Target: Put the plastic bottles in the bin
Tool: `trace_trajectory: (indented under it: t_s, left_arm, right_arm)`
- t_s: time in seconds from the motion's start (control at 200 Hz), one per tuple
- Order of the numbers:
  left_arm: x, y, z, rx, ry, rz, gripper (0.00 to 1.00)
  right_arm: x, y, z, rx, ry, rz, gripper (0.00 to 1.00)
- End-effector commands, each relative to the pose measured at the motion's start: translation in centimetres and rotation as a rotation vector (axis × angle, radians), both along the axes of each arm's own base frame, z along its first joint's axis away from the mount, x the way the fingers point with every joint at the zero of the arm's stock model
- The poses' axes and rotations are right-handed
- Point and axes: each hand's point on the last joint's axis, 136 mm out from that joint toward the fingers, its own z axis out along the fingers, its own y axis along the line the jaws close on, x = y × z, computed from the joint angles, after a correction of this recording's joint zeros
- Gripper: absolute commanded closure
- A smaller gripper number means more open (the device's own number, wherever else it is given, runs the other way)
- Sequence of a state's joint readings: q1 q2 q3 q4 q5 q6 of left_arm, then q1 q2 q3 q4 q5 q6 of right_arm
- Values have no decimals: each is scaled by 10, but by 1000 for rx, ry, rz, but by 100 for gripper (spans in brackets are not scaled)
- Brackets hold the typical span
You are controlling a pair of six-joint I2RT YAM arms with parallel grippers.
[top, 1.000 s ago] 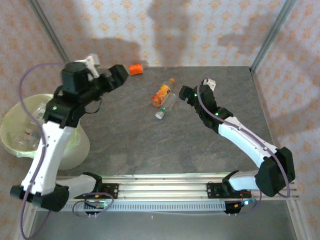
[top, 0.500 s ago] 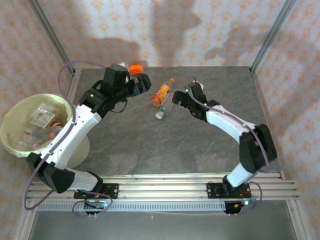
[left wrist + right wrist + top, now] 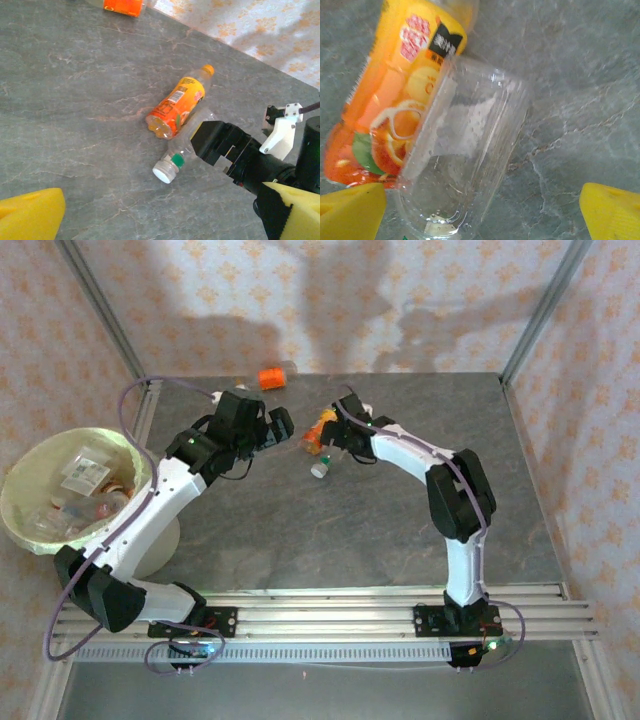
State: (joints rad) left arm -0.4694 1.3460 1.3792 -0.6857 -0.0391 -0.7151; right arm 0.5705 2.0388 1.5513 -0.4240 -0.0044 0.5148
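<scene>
The right pincer (image 3: pixel 482 211) is released, its two yellow pads (image 3: pixel 351 210) spread wide on either side of a clear bottle (image 3: pixel 465 160). One pad sits close by the bottle's side and the other stands well apart from it. I cannot tell whether either pad touches the plastic. The jaws have not closed on it.

The clear bottle lies on its side on the grey table (image 3: pixel 330 530), in the far half near the middle. Its white cap (image 3: pixel 164 173) points toward the near left. An orange bottle (image 3: pixel 177 102) lies alongside it and touches it, with its orange cap turned toward the far edge.

The left pincer (image 3: pixel 162 214) is also released and grasps nothing. It hangs over bare table just left of the two bottles, and its yellow pads face them.

A third bottle (image 3: pixel 272 376) with an orange label lies at the table's far edge, left of the middle and close to the patterned wall (image 3: pixel 300 290).

The bin (image 3: pixel 20 472) stands beside the table's left edge, toward the near corner, well apart from all three bottles. It is round and white, with a pale yellow-green bag as a liner. Clear plastic with white and red labels lies inside it.
</scene>
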Motion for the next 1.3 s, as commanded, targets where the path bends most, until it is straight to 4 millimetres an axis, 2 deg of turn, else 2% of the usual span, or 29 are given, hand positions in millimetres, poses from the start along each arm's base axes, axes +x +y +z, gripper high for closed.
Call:
trace_trajectory:
  t_s: [0.0,0.125,0.315,0.47,0.64,0.786,0.941,1.126,1.296]
  left_arm:
    - [-3,9,-3,22,12,35,0]
    - [-5,10,-9,37,31,34,0]
    - [-10,15,-15,47,43,43,0]
    - [-13,13,-18,31,51,39,0]
    - [-16,11,-23,3,62,35,0]
    - [-16,6,-31,-11,69,20,0]
    - [-12,0,-34,-13,84,-7,0]
    - [-9,-11,-37,-51,86,-41,0]
    - [-8,-23,-38,-92,68,-94,0]
  right_arm:
    - [8,-8,-11,-41,14,-78,1]
    - [17,1,-15,-18,13,-74,0]
    - [23,-3,-33,-55,30,-117,4]
    - [18,-4,-43,-48,49,-116,10]
    - [5,-21,-41,-60,18,-146,18]
    - [-10,-38,-29,-82,-39,-133,27]
    - [-21,-46,-11,-88,-105,-66,38]
    - [-31,-42,4,-35,-164,-2,48]
    - [-37,-27,26,71,-237,70,54]
